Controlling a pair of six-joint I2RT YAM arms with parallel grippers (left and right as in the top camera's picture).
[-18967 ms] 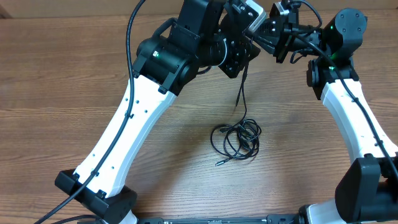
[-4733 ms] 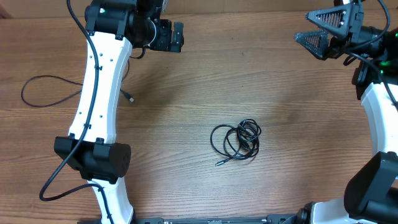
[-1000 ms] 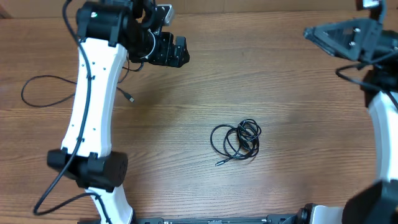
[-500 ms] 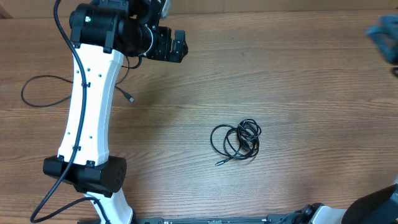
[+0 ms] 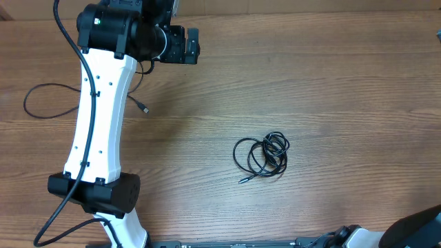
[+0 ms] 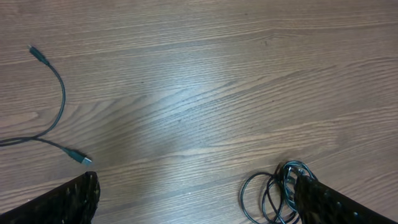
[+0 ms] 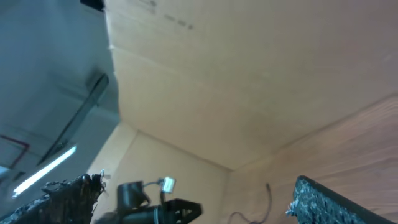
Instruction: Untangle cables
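Note:
A tangled coil of thin black cable (image 5: 262, 155) lies on the wood table right of centre; in the left wrist view the coil (image 6: 270, 196) shows at the bottom right, partly behind one finger. A separate loose black cable (image 5: 41, 103) curves along the left side, its plug (image 5: 143, 108) near the left arm; the wrist view shows this cable (image 6: 59, 106) at the left. My left gripper (image 5: 185, 45) hovers high at the back left, open and empty, its fingers (image 6: 65, 202) wide apart. My right gripper (image 7: 196, 186) is open and empty, aimed at the back wall.
The left arm's white link (image 5: 96, 117) stretches from its base (image 5: 93, 193) at the front left up to the back. The right arm's base (image 5: 417, 234) shows in the front right corner. A tan wall (image 7: 249, 74) stands behind the table.
The right arm has swung out of the overhead view to the right. The left gripper has shifted left and opened fully.

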